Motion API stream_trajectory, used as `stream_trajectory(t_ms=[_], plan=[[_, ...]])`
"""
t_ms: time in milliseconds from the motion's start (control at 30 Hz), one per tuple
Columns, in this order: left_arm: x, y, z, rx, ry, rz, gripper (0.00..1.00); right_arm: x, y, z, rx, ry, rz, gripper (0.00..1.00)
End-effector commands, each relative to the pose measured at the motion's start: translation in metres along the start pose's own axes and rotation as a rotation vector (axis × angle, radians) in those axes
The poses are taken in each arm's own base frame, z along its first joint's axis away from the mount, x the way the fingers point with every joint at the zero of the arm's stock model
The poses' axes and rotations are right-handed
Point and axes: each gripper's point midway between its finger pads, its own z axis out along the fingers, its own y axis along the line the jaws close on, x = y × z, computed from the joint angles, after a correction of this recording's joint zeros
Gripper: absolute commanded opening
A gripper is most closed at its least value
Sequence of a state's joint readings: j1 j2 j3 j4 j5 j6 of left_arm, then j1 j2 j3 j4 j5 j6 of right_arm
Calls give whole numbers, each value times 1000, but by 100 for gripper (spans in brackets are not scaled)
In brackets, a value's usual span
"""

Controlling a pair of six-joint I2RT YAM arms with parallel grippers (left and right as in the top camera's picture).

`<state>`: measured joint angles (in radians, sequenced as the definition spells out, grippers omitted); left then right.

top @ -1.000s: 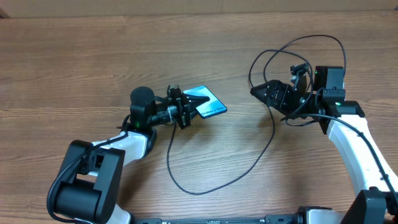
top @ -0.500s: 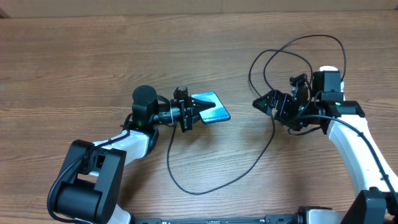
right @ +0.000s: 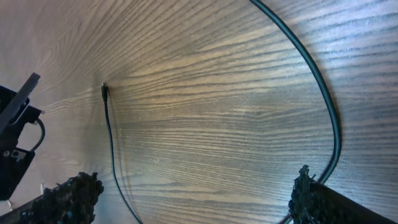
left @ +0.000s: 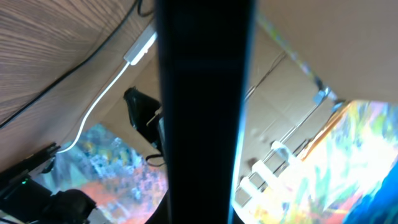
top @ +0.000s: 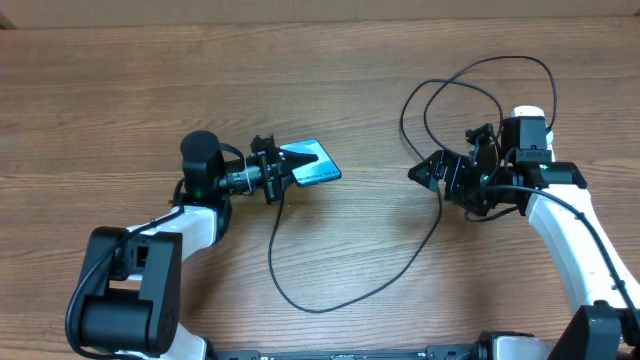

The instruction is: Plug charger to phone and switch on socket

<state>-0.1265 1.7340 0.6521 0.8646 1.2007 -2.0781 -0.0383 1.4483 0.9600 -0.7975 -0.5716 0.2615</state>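
Overhead: my left gripper (top: 283, 172) is clamped on one end of the phone (top: 313, 167), held at a tilt with its screen lit, left of centre. My right gripper (top: 422, 170) stands with its fingers apart beside the charger (top: 320, 309), whose black cable loops behind it and sweeps across the table (top: 120, 80) to end just below the phone. Left wrist: a blurred dark band (left: 205, 112) fills the centre, and I cannot tell my fingers from it. Right wrist: my fingers (right: 311, 193) are wide apart and hold nothing, the connector tip (right: 104, 91) lies on the wood beyond them, and another run of cable curves past on the right.
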Motion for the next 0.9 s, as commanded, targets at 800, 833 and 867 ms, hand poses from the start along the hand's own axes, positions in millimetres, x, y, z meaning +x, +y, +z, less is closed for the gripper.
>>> stream_trajectory(t_ms=[800, 833, 867], plan=[[6, -63, 6, 17, -1, 21, 4, 3, 2, -4, 6, 2, -12, 100], [6, -64, 6, 17, -1, 23, 5, 3, 2, -4, 6, 2, -12, 100], [6, -64, 6, 18, -1, 25, 5, 3, 2, -4, 5, 2, -12, 100]])
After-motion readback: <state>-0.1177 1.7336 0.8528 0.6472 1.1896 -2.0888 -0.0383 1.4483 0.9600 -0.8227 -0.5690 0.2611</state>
